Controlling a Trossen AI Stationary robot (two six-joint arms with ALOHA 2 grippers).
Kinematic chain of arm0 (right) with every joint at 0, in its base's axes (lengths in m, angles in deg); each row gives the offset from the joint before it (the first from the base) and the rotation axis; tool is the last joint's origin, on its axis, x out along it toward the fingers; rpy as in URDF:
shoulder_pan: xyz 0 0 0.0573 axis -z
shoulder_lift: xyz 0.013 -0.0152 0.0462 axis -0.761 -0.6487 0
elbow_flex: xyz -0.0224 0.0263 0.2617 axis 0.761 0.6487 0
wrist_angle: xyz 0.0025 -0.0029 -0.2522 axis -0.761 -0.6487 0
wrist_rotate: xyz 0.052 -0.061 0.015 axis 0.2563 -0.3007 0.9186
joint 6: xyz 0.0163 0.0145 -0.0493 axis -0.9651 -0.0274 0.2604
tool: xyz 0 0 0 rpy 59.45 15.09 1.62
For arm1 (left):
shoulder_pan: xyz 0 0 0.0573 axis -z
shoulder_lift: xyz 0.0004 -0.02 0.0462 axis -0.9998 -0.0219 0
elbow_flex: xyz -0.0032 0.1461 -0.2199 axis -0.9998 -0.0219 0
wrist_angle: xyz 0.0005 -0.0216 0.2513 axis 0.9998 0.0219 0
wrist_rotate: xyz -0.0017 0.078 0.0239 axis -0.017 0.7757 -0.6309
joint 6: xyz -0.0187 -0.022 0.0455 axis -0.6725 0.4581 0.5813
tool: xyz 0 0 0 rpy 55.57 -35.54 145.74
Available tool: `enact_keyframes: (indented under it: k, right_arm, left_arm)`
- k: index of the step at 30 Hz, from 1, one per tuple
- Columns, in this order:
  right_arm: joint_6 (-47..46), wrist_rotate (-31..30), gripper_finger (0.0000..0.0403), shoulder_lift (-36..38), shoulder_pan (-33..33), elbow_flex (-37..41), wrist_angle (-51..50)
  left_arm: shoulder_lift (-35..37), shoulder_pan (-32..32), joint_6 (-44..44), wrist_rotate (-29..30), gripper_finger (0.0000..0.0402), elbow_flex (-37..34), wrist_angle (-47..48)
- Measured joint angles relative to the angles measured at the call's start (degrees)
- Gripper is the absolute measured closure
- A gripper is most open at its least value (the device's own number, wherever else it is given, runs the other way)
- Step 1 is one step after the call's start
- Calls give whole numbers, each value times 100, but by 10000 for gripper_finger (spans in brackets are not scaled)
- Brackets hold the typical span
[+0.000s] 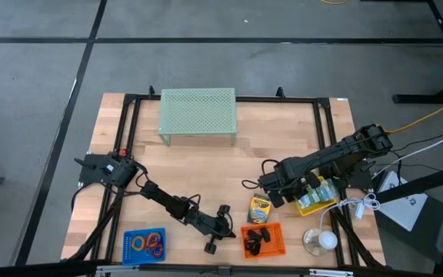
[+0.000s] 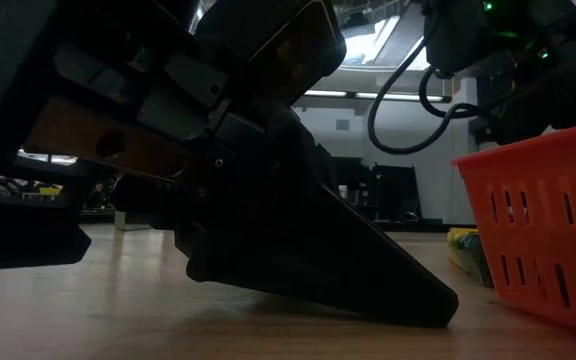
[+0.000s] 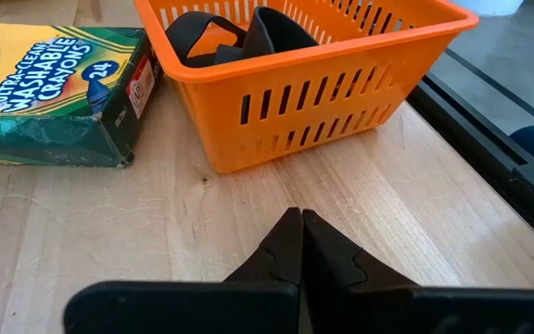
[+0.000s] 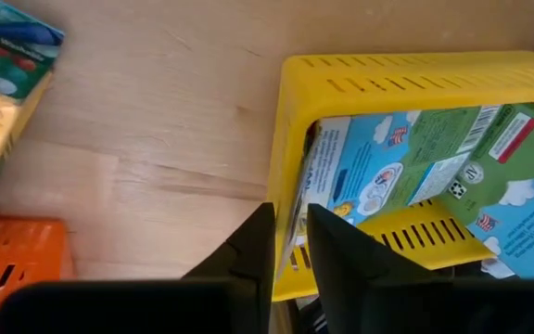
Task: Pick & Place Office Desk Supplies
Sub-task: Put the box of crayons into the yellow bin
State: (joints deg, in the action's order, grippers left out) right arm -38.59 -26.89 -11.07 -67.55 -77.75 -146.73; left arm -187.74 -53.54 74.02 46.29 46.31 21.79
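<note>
Near the table's (image 1: pixel 206 165) front edge, the high view shows the left gripper (image 1: pixel 220 228) between blue basket (image 1: pixel 144 245) and orange basket (image 1: pixel 262 241); the right gripper (image 1: pixel 308 194) hangs over the yellow basket (image 1: pixel 318 201) toward the right edge.

Low view: a dark gripper rests on the wood.

Left wrist view: jaws pressed together, empty; a crayon box (image 3: pixel 58 93) lies just beside the orange basket holding black clips (image 3: pixel 239 35).

Right wrist view: jaws narrow, straddling the side wall of the yellow basket. Light, stiff plastic, probably; best pinched across its thin sides.
</note>
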Motion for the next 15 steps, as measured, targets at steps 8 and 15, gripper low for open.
enact_keyframes:
  k: [8,15]
  right_arm:
    - [1,0,340,0,4,0,11]
    - [41,0,361,0,7,-4,31]
  left_arm:
    - [0,0,0,0,398,1,0]
    - [0,-2,-2,0,398,1,0]
